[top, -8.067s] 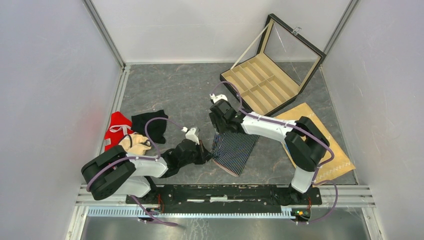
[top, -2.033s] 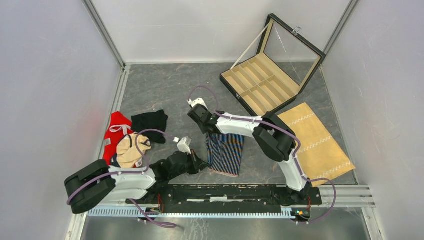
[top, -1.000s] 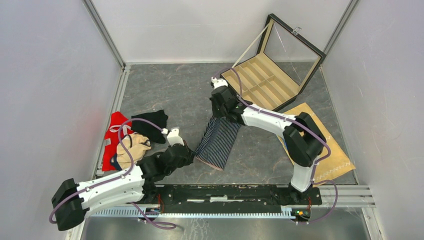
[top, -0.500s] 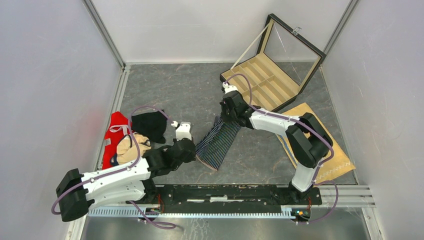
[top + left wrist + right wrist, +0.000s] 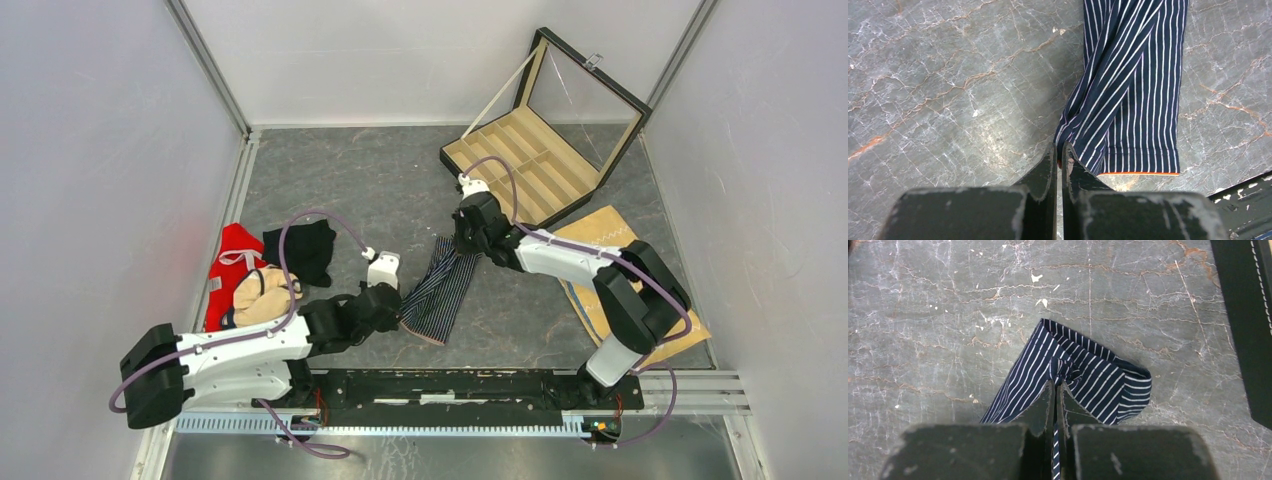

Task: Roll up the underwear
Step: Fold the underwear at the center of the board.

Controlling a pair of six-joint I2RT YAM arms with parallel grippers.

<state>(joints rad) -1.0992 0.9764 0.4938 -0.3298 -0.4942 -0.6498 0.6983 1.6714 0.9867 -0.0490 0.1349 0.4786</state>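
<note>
The navy underwear with thin pale stripes lies as a long narrow strip on the grey marble table, running from near left to far right. My left gripper is shut on its near corner by the orange-edged hem; the fingertips pinch the fabric. My right gripper is shut on the far end, and striped cloth shows between its closed jaws. The plain black underwear lies crumpled to the left, untouched.
A red garment and a beige one lie beside the black underwear at the left wall. An open black case with tan compartments stands at the back right. A tan cloth with white zigzag stitching lies under the right arm.
Both grippers now have the striped underwear held between them. The garment has drawn into a narrower strip and shifted left. The left grip stayed shut and the right one has closed.
</note>
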